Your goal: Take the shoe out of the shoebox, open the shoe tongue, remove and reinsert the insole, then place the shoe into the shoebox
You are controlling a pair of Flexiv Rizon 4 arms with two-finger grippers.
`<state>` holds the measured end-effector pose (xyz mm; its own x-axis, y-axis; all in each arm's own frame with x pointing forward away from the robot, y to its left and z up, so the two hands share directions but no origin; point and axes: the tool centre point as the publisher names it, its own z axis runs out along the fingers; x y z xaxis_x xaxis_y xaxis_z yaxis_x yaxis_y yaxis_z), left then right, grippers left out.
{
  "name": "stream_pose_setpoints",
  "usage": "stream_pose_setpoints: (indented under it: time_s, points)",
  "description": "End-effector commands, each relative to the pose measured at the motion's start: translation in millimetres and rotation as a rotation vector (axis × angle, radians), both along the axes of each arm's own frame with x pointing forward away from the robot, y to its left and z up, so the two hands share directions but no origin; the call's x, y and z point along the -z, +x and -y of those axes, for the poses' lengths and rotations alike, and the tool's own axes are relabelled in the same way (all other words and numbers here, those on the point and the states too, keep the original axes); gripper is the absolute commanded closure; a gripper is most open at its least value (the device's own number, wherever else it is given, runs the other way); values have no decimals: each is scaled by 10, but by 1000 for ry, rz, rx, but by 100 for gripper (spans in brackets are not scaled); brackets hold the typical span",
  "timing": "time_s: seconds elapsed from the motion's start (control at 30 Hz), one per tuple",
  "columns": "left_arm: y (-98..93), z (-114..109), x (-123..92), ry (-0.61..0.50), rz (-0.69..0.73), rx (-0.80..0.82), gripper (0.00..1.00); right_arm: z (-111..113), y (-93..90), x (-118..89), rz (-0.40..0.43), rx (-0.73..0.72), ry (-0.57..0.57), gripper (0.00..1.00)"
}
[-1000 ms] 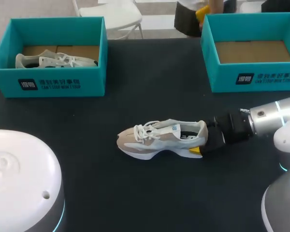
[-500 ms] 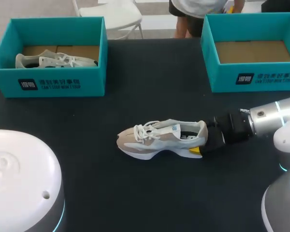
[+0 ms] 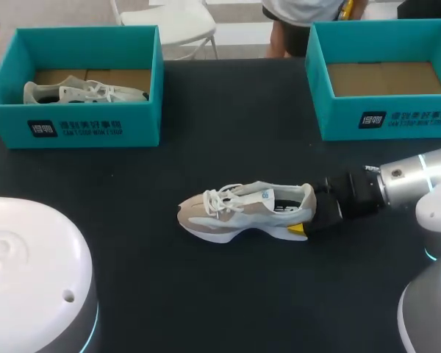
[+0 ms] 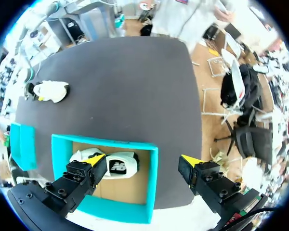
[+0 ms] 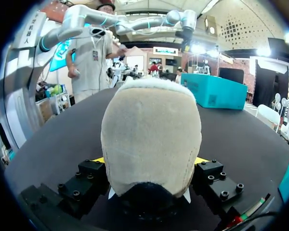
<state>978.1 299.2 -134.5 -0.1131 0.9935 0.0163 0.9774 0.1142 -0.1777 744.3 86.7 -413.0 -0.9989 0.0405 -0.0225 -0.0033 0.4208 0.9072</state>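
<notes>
A beige and white shoe (image 3: 239,211) stands on the black table (image 3: 228,132), toe to the left. My right gripper (image 3: 309,215) comes in from the right and is shut on its heel. In the right wrist view the heel (image 5: 151,130) fills the gap between the fingers of the right gripper (image 5: 151,166). My left gripper (image 4: 143,161) hangs open high above the left teal shoebox (image 4: 151,178), nothing between its fingers. A second pale shoe (image 4: 111,163) lies in that box (image 3: 73,125), also seen in the head view (image 3: 84,93). The right shoebox (image 3: 386,121) holds only its cardboard floor.
The white housing of my left arm (image 3: 29,272) fills the near left corner. The two boxes stand at the back left and back right, with bare table between them and around the shoe.
</notes>
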Motion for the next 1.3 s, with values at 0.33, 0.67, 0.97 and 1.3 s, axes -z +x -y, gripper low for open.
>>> stream_pose_setpoints:
  time_s: [0.33,0.67,0.97,1.3]
  points:
    - [-192,405,-36,167,-59,-1154,0,-46,-1,45,1,2,-2,100]
    - [-192,405,-36,167,-59,-1154,0,-46,-1,45,1,2,-2,100]
    - [-199,422,-39,161,-61,-1169,0,-46,-1,45,1,2,-2,100]
    - [-558,1203,-69,88,152,-1664,0,-46,-1,45,1,2,-2,100]
